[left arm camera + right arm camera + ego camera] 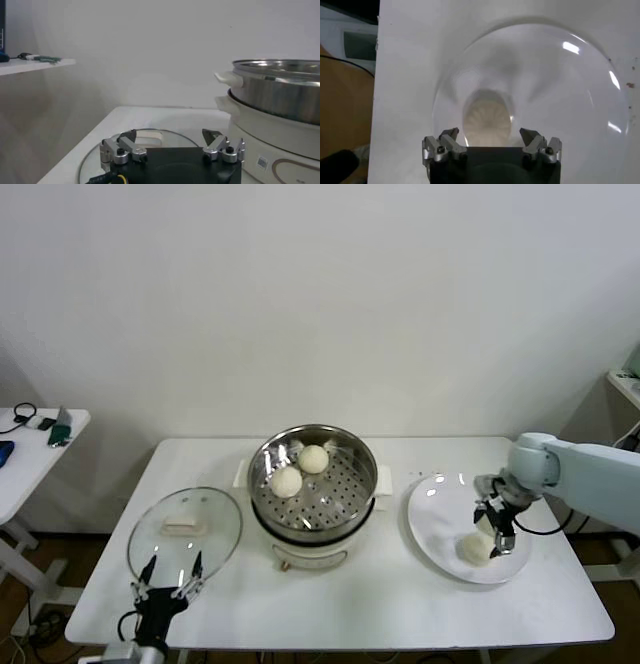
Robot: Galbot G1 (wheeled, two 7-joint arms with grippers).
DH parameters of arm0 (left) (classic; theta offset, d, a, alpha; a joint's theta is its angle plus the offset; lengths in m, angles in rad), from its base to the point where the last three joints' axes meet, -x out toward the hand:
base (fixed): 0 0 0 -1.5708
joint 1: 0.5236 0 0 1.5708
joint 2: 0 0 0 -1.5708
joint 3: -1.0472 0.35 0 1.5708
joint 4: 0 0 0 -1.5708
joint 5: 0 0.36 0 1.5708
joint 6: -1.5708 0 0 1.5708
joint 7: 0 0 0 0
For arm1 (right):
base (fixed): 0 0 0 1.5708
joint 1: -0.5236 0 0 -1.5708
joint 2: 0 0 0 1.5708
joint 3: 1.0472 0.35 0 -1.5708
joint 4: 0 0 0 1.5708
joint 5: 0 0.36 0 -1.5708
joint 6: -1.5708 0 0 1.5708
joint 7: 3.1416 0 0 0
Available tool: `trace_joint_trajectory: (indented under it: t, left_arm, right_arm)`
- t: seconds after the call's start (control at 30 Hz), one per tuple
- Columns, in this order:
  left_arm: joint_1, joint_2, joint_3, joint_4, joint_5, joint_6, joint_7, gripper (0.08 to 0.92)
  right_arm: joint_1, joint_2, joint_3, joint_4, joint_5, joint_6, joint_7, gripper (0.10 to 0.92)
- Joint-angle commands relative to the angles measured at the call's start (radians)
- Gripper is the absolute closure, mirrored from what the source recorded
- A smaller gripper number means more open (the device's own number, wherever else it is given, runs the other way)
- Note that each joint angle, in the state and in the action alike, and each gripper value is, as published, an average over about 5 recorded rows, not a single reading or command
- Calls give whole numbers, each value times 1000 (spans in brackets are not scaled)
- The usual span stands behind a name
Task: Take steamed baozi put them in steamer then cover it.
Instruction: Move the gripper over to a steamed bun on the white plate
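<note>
Head view: the right gripper (497, 536), fingers spread, hangs over a pleated bun (474, 548) on the glossy white plate (435, 529); two buns lie in the perforated steel steamer (313, 479). Left wrist view: the left gripper (170, 145), spread, hovers by the glass cover (95, 162). Right wrist view: pleated dough between open fingers.

White table (400, 604) (steamer (313, 529), cover (185, 529), plate (440, 529))

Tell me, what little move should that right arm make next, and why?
Probably lower the right hand a touch further and close its open fingers on the round cream-white dough bun lying on the flat white plate. The hand already hangs right over that bun, and only two buns sit in the shiny steel steamer basket so far.
</note>
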Motion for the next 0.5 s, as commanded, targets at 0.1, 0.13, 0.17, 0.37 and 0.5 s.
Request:
trace_joint_trajectory:
  t: [0.1, 0.13, 0.17, 0.37, 0.5]
  left_arm:
    - [3, 0, 1, -3, 1, 0, 0, 177]
    - [3, 0, 1, -4, 1, 0, 0, 177]
    - [3, 0, 1, -4, 1, 0, 0, 177]
    - [3, -1, 2, -4, 2, -2, -1, 177]
    - [1, -3, 4, -3, 2, -3, -1, 177]
  right_arm:
    - [-96, 1, 70, -20, -36, -4, 17, 204]
    - [-98, 2, 72, -21, -40, -4, 18, 209]
    - [-99, 3, 72, -21, -45, -4, 19, 213]
    - [-92, -3, 71, -18, -57, -3, 15, 301]
    - [-85, -7, 68, -18, -63, -1, 12, 323]
